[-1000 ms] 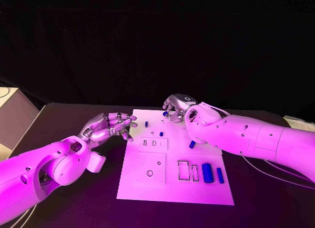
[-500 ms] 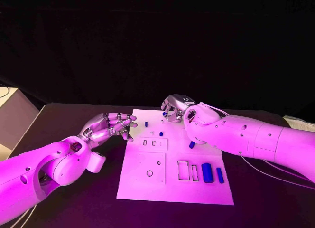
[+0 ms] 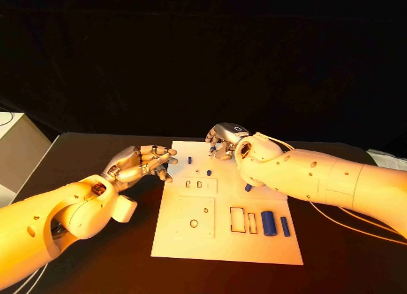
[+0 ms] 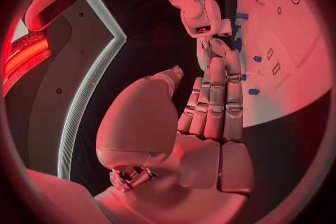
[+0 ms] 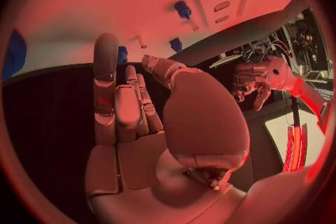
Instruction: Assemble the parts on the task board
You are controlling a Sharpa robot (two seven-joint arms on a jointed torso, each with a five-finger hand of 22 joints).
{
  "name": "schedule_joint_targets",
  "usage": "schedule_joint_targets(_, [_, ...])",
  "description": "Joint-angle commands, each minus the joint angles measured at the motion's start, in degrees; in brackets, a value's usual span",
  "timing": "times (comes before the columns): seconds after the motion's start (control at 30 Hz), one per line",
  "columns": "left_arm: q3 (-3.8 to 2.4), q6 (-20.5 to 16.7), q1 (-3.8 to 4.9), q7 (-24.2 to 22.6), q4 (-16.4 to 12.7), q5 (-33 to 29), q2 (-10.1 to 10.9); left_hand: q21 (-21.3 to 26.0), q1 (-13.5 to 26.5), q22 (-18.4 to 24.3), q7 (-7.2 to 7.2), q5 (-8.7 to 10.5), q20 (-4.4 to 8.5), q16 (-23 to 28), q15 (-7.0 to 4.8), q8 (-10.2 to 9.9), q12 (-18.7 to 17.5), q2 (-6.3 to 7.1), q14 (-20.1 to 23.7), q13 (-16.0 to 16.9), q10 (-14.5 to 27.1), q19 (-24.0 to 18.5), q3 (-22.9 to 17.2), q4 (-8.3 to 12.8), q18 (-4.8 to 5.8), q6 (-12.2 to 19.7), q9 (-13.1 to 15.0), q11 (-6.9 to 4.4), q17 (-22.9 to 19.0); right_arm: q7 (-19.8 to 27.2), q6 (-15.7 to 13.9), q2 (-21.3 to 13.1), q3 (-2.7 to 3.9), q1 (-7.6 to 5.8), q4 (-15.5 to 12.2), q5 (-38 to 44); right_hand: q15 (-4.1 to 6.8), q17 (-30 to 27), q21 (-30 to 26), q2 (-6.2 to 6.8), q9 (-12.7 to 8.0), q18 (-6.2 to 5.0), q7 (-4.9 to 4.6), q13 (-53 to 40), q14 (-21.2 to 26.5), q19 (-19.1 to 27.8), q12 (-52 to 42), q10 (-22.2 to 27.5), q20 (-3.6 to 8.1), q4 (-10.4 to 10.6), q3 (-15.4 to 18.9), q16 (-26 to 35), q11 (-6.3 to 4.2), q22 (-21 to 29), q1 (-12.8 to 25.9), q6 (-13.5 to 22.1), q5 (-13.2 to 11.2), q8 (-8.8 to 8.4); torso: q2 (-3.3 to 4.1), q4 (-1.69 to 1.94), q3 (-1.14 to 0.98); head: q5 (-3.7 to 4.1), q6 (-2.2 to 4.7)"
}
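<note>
- Hands barely changed over the last second: right hand [image 3: 225,139] has crept slightly to the left over the task board [image 3: 193,248], fingers curled down at its far edge; left hand [image 3: 143,163] has stayed put just off the board's far-left side.
- Right hand state: fingers bent over a small blue part [image 3: 213,147] at the board's far edge; from the head view can't tell whether it pinches the part or only touches it. In the right wrist view, right hand [image 5: 140,117] shows fingers fairly straight with blue bits just past the fingertips.
- Left hand: fingers held out fairly straight, nothing visible in them, hovering beside the board rather than on it.
- Meaning for task: judged as an early pick attempt on a far-edge part; no insertion seen yet.
- Other parts, outward from the right hand: two small blue pegs [image 3: 189,160] just on the left-hand side of it, one blue piece [image 3: 247,187] under the right forearm, a thick blue cylinder [image 3: 268,223] and a thin blue bar [image 3: 284,226] well nearer the robot, beside empty rectangular slots [image 3: 237,220].
- Counter [image 3: 89,257] is black and matte, the board lying flat on it.
- Room: dark backdrop behind; a pale box-like unit [image 3: 11,153] beyond the left arm.
</note>
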State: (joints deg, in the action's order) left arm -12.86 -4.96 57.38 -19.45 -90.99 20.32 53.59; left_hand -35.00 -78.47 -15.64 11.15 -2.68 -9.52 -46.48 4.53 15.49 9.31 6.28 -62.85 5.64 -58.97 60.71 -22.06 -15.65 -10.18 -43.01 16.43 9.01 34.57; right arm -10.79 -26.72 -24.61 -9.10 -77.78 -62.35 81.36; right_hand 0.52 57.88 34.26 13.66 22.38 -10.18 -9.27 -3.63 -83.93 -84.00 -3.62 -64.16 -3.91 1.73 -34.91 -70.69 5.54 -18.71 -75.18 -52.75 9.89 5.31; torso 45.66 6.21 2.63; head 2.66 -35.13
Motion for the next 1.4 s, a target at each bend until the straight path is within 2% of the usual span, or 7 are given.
schedule_joint_targets(0.03, [-0.03,0.88,0.03,-0.34,-0.11,0.20,-0.05,0.14,-0.14,0.06,2.12,-0.21,0.04,0.20,-0.09,-0.16,-0.28,-0.26,0.40,-0.06,0.35,-0.30,-0.29,-0.01,-0.16,0.42,0.07,0.03,-0.06,0.82,-2.75,-0.28,0.04,0.01,-0.11,-0.08,-0.26,-0.05,-0.27,0.63,0.02,0.61,-0.15,0.03,0.17,-2.03,0.17,0.50,-0.10,-0.18,-0.32,0.13,0.03,-0.09,-0.16,-0.39,0.42,-0.10,-0.06,-0.11,-0.03,-0.13,0.07])
schedule_joint_targets(0.47, [-0.03,1.25,0.03,-0.29,0.50,-0.04,0.07,3.97,-0.09,2.50,2.50,-0.20,-1.11,7.78,0.88,-0.79,-0.97,0.28,4.47,-0.02,0.53,-4.13,-0.14,0.09,-0.20,0.80,0.43,0.51,-2.75,6.07,-12.13,-6.37,0.56,-0.12,-7.58,-14.90,0.40,-2.31,-0.24,1.54,0.85,0.41,0.19,-0.98,1.26,-1.15,-1.24,-5.21,0.38,-2.66,-2.00,1.89,-0.79,-0.39,-1.84,-3.07,1.27,1.52,-0.14,-0.29,-0.10,-0.16,0.76])
schedule_joint_targets(0.57, [-0.03,1.65,0.03,-0.11,0.76,-0.16,0.11,7.23,-0.22,4.65,2.68,-0.16,-1.81,12.94,1.46,-0.97,-1.20,0.30,5.99,0.04,0.67,-5.43,-0.17,0.13,-0.31,0.95,0.66,0.88,-4.81,8.83,-12.26,-8.19,0.77,-0.27,-9.16,-25.62,0.66,-21.32,-3.54,1.59,1.05,0.14,-0.31,-0.91,9.05,3.47,-0.37,-6.03,0.83,-4.49,-1.89,18.68,-0.48,1.53,-3.28,-3.61,1.43,1.92,-0.21,-0.41,-0.11,-0.25,1.06])
schedule_joint_targets(0.7, [-0.03,2.68,0.02,0.26,1.23,-0.22,0.01,11.76,-0.47,7.80,2.87,-0.19,-2.59,18.01,1.94,-1.19,-1.62,0.32,6.16,0.04,1.14,-5.72,-0.21,0.26,-0.38,1.27,0.96,1.17,-6.60,12.95,-10.43,-10.36,0.91,-0.46,-10.26,-36.52,0.26,-26.58,-6.16,0.37,0.66,0.42,-0.90,-0.13,10.87,8.43,0.10,-4.29,0.74,-5.79,-0.76,29.17,0.22,2.31,-4.12,-3.02,1.74,1.35,-0.55,-0.64,-0.21,-0.18,1.24])
schedule_joint_targets(1.0, [-0.01,5.32,-0.01,1.32,2.64,0.17,-0.42,15.44,-1.20,11.42,2.44,-0.22,-1.45,23.46,1.32,-1.43,-2.62,0.17,3.19,-0.48,1.92,2.29,-0.60,0.74,-0.48,2.00,1.52,0.85,-7.75,22.94,-3.84,-13.16,1.02,-0.67,-10.36,-52.61,-6.34,-40.02,-22.25,-0.83,0.01,1.91,-2.96,0.15,25.61,21.03,0.20,4.57,-4.55,-6.08,-3.35,54.67,3.76,11.91,-4.08,0.53,2.58,-0.47,-1.28,-1.51,-0.58,-0.32,1.71])
schedule_joint_targets(1.13, [-0.01,5.96,-0.02,1.44,3.29,0.49,-0.70,15.89,-2.37,11.79,2.51,-0.23,-1.32,28.30,1.78,-1.29,-2.83,0.22,7.74,-0.66,1.59,5.78,-1.17,1.76,-0.38,1.91,1.80,1.00,-9.41,26.57,-3.38,-12.84,1.02,-0.66,-9.38,-56.58,-6.78,-42.28,-24.43,-1.95,0.10,1.63,-2.81,0.02,27.98,20.79,-0.19,4.42,-4.64,-7.36,-2.95,58.15,3.90,13.63,-6.15,0.80,2.88,-0.24,-1.52,-2.03,-0.77,-0.50,1.66])
schedule_joint_targets(1.4, [0.01,6.94,-0.11,1.43,5.01,0.73,-1.43,17.07,-5.58,11.55,1.92,-0.21,-0.41,30.89,1.19,-0.97,-3.34,0.93,6.14,-1.13,0.25,8.23,-2.91,5.07,-0.40,1.37,2.17,0.52,-10.65,26.63,-5.88,-12.40,0.97,-0.58,-6.46,-55.41,-0.14,-34.17,-7.44,-2.92,1.52,1.16,-0.27,-1.73,6.99,5.96,-4.91,-7.94,1.46,-9.52,8.84,46.55,-0.86,3.85,-7.60,-4.99,3.69,5.21,-2.02,-2.53,-0.95,-0.46,1.11])
